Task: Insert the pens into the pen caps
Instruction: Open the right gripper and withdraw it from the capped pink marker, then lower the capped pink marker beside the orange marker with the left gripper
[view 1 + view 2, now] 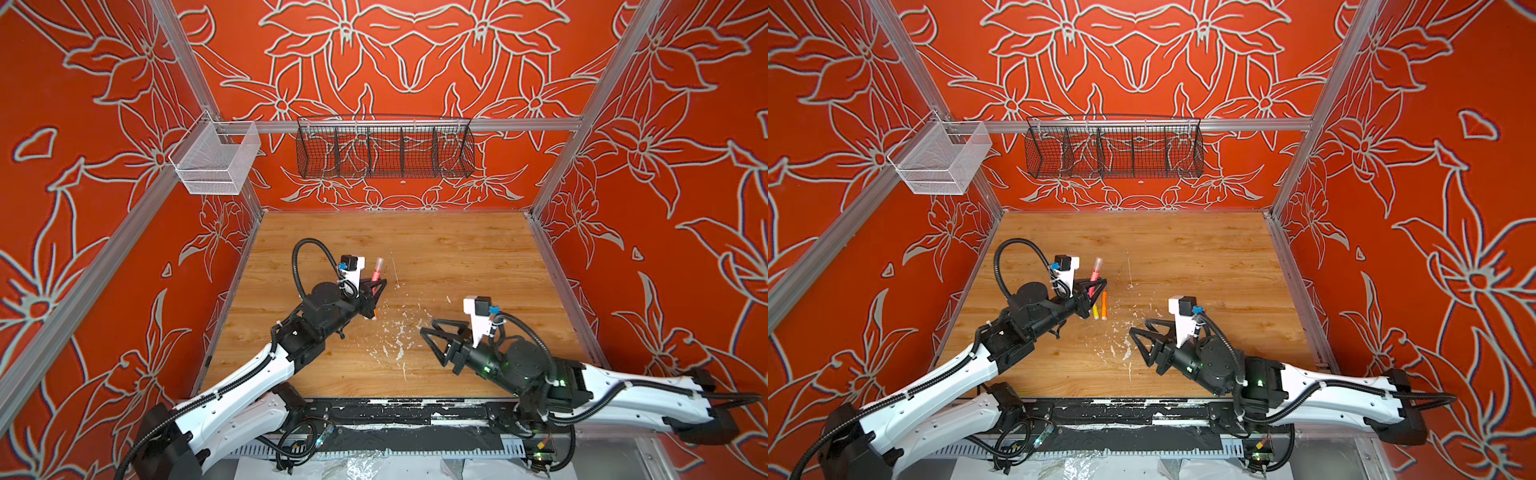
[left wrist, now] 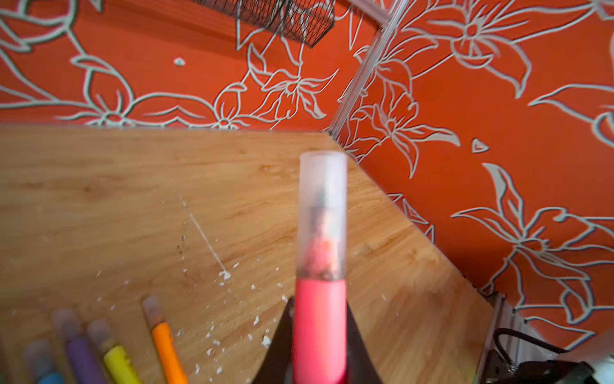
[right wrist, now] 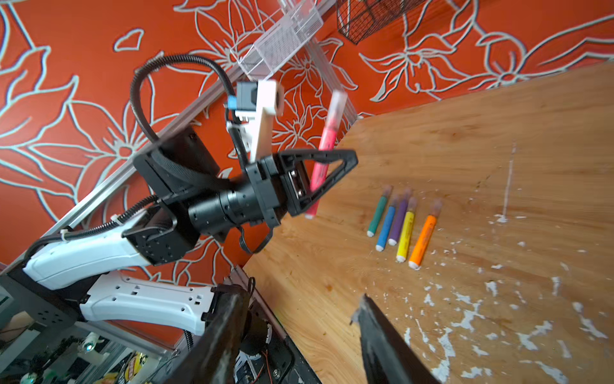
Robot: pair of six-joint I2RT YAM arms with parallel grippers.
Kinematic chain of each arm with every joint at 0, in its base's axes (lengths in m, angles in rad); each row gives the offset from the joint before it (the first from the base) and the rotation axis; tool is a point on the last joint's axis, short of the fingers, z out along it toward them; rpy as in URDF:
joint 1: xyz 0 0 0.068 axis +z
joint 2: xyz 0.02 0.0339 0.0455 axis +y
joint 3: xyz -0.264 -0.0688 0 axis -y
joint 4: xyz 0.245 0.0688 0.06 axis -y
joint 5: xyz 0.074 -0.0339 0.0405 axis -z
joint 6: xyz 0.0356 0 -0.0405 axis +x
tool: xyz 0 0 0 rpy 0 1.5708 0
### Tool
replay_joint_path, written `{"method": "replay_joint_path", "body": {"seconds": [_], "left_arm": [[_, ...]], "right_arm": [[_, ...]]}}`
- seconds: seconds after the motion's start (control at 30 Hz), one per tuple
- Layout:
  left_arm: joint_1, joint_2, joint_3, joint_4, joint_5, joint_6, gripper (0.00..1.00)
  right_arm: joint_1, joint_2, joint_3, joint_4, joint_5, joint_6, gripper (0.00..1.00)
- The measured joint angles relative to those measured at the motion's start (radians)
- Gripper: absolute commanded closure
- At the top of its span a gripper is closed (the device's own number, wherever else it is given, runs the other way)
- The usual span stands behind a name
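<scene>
Black left gripper (image 1: 380,286) clamps the pink marker pen (image 2: 319,325), its translucent clear cap (image 2: 322,216) fitted. Just beside that gripper, five capped coloured pens (image 3: 406,232) lie on the wooden table (image 1: 457,257). Black right gripper (image 1: 427,326) has its jaws standing apart.

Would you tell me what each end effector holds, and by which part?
Left end effector grips the pink pen mid-barrel; right end effector holds nothing.

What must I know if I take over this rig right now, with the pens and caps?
Left gripper: jaws shut on the pink pen, held in the air, its cap on.
Right gripper: jaws open, empty.
On the table: green pen, blue pen, purple pen, yellow pen, orange pen, side by side, capped.
Done: all six look capped.
Left: probably just laying the pink pen down.
</scene>
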Motion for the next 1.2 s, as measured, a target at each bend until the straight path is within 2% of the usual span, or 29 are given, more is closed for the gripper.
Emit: {"method": "replay_joint_path", "body": {"seconds": [0.27, 0.43, 0.57, 0.9, 1.03, 1.2], "left_arm": [[-0.120, 0.268, 0.165, -0.200, -0.278, -0.137, 1.00], [-0.152, 0.468, 0.293, -0.323, -0.373, -0.263, 1.00], [-0.156, 0.604, 0.360, -0.398, -0.417, -0.333, 1.00], [-0.158, 0.932, 0.610, -0.621, -0.515, -0.453, 1.00], [-0.158, 1.002, 0.638, -0.667, -0.530, -0.474, 1.00], [-0.158, 1.026, 0.640, -0.693, -0.539, -0.477, 1.00]], "right_arm": [[-0.003, -0.239, -0.065, -0.228, 0.204, 0.006, 0.40], [-0.007, -0.312, -0.105, -0.297, 0.274, 0.011, 0.39], [-0.007, -0.289, -0.109, -0.322, 0.297, 0.011, 0.38], [-0.029, -0.114, -0.077, -0.352, 0.303, 0.001, 0.37], [-0.048, -0.102, -0.076, -0.354, 0.301, 0.001, 0.37], [-0.072, -0.131, -0.076, -0.358, 0.290, 0.002, 0.37]]}}
